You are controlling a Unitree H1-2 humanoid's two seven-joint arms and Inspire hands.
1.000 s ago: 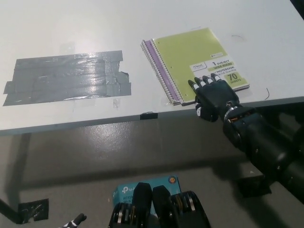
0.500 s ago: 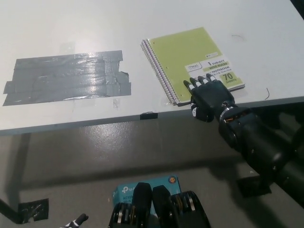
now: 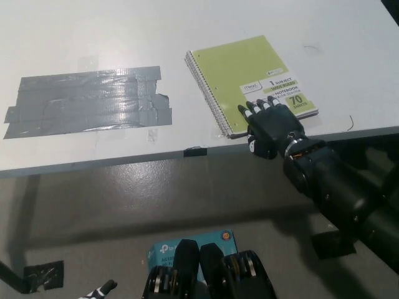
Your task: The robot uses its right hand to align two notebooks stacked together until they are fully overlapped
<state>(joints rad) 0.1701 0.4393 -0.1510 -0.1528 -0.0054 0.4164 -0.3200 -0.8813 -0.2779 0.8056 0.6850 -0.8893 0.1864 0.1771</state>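
A lime-green spiral notebook [image 3: 249, 78] lies on the white table [image 3: 93, 37] near its front edge, its spiral along the left side. It covers the second notebook beneath it almost entirely; no purple strip shows beside the spiral. My black right hand [image 3: 269, 128] rests on the green cover's near right corner, fingers spread flat, palm hanging over the table edge, holding nothing. Only a small white tip of my left hand [image 3: 101, 289] shows at the bottom edge.
A large patch of grey duct tape [image 3: 87, 103] covers the table's left part. A small black tab [image 3: 195, 151] sits on the front edge. On the floor below are a blue box [image 3: 187, 248] and a piece of dark tape [image 3: 43, 275].
My right hand has slid left and slightly away, pushing the green notebook over the one beneath. The purple strip beside the spiral is now covered.
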